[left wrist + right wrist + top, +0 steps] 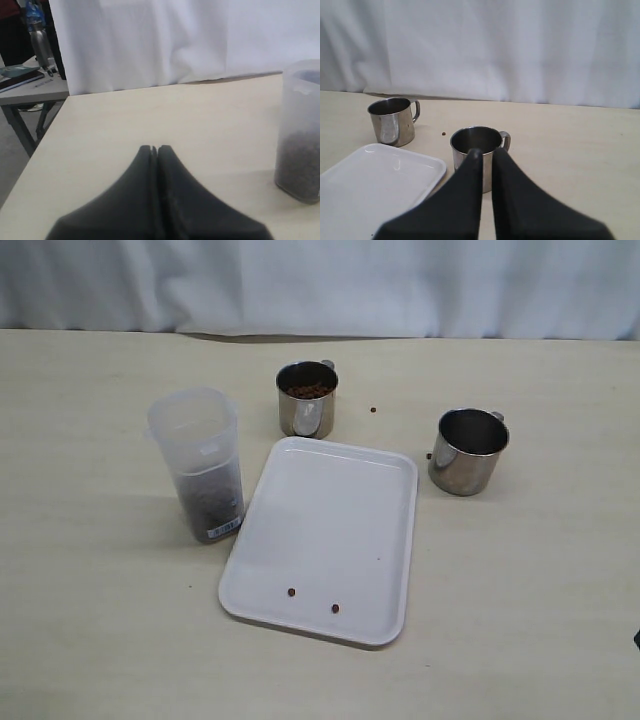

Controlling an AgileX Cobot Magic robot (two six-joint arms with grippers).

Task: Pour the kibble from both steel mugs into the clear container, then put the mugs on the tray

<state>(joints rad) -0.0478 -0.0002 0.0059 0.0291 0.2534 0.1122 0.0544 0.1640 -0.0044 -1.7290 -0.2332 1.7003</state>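
The clear container (198, 465) stands left of the tray (330, 530), its lower part filled with kibble (210, 498). One steel mug (306, 400) behind the tray holds kibble up to near its rim. The other steel mug (467, 451), right of the tray, looks empty. Neither gripper shows in the exterior view. My left gripper (154, 148) is shut on nothing, well above the table, with the container (300, 130) off to one side. My right gripper (487, 152) is shut and empty, pointing at the empty mug (476, 137) a little way off.
Two loose pellets (291, 592) lie on the tray near its front edge. Single pellets (373, 409) lie on the table between the mugs. A white curtain hangs behind the table. The table's left edge (35, 150) is close to my left gripper.
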